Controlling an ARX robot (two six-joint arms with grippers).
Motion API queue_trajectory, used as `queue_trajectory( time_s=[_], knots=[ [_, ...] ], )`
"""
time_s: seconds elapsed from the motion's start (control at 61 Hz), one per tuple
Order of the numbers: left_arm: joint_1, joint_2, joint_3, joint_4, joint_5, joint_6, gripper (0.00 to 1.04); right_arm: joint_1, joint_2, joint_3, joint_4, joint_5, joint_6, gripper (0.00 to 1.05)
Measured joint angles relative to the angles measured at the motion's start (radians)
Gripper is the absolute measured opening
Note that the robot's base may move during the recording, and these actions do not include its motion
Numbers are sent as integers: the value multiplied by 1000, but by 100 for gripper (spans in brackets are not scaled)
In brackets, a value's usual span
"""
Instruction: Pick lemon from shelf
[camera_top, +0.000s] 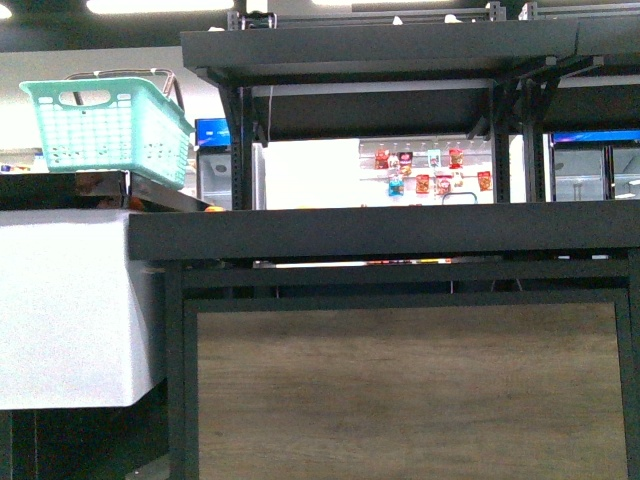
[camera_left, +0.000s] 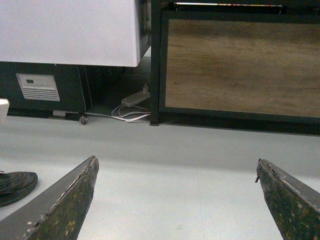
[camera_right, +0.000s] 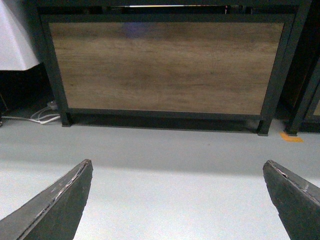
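Well, nearest us both arms hang low: left fingers (camera_left: 60, 205) and right fingers (camera_right: 55, 205) spread wide, holding nothing, over the grey floor (camera_left: 175, 150). Beyond, the wood-grain front panel (camera_right: 165, 65) of the black metal tiered shelf (camera_top: 400, 232). Small yellow lemon: not visible in any view; prob. on a deck we see only edge-on. Risk: reaching blind, we could hit the deck edge or grab the wrong fruit. Only front cam shows decks & teal plastic basket (camera_top: 105, 130); wrist cams just floor & panel.
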Motion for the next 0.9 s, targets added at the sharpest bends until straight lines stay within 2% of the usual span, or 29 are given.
queue_trajectory(
  time_s=[0.902],
  knots=[
    [0,0,0,0,0,0,97,0,0,0,0,0,0,102]
  ],
)
